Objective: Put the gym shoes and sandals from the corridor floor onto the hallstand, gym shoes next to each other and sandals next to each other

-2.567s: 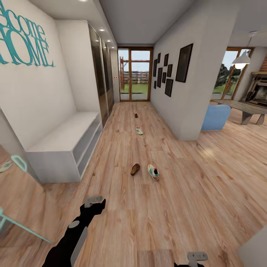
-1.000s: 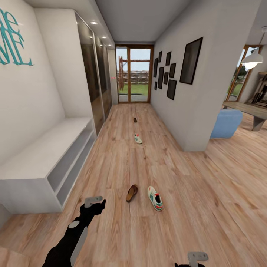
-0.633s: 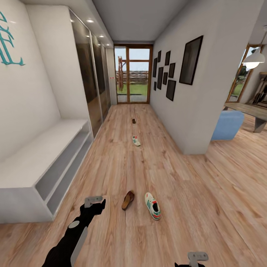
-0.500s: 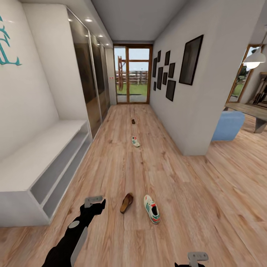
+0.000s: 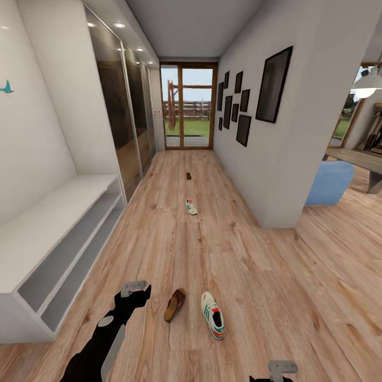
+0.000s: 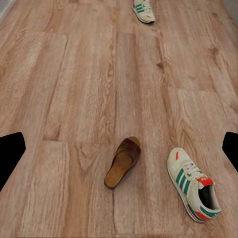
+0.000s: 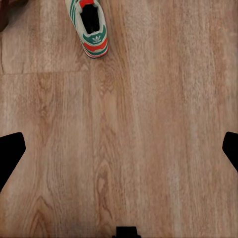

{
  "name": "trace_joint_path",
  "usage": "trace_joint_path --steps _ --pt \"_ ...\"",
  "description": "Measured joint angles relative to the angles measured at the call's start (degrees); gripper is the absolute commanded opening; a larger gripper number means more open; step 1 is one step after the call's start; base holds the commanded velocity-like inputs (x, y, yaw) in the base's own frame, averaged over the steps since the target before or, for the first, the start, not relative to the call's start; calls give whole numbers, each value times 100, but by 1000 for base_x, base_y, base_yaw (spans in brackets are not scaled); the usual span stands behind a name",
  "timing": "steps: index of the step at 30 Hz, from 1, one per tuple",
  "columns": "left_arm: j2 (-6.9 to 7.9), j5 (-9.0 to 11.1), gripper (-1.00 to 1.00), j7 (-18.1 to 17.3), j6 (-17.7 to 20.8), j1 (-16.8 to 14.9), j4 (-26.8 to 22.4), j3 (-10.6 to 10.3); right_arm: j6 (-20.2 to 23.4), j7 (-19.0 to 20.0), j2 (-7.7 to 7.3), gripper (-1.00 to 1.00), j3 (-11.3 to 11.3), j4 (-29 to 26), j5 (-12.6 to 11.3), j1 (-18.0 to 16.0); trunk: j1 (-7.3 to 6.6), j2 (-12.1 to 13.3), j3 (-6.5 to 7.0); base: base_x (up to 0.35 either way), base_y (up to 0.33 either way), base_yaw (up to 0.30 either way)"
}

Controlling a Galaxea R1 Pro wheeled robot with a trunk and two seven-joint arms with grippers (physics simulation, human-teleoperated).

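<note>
A brown sandal [image 5: 174, 305] and a white sneaker [image 5: 213, 314] lie side by side, apart, on the wood floor [image 5: 254, 276] just off the near end of the white shoe rack [image 5: 48, 233]; their mates, sneaker [image 5: 191, 207] and sandal [image 5: 188, 175], lie farther down the corridor, only the sandal well beyond the rack. The left gripper [image 5: 135, 289] hangs beside the near sandal, both grippers spread and empty; best to lower squarely over it, nothing blocking the way
</note>
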Motion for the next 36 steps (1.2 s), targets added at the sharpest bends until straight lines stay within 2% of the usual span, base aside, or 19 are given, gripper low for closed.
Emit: trace_joint_path --steps 6,12,15,19,20,22,26,36 --pt "-1 -9 100 -1 -2 0 -38 -37 -13 -7 -11 100 -15 1 -19 0 1 0 0 28 -7 0" --pt "-5 -9 100 2 1 1 -49 -374 18 -4 -37 100 -22 -61 -24 -6 1 0 0 3 -1 0" --pt "-1 -10 100 4 1 1 -48 -471 224 -8 -41 100 -25 -406 -14 -16 66 -119 -53 0 0 0" --pt "10 -16 100 5 4 -4 -127 -517 967 -9 -37 100 -27 -1089 -9 -25 154 -279 -125 0 0 0" --pt "16 -17 100 6 8 -6 -250 -522 1295 -7 -36 100 -27 -1417 -9 -28 176 -320 -143 0 0 0" --pt "18 -17 100 10 15 -7 -525 -531 1574 -2 -35 100 -28 -1821 -9 -32 220 -400 -178 0 0 0" --pt "15 -22 100 10 18 -7 -680 -535 1687 20 -36 100 -24 -2126 -35 -29 308 -560 -251 0 0 0" --pt "27 -38 100 13 19 -2 -738 -541 1715 22 -29 100 -26 -2208 -43 -25 528 -961 -432 0 0 0"
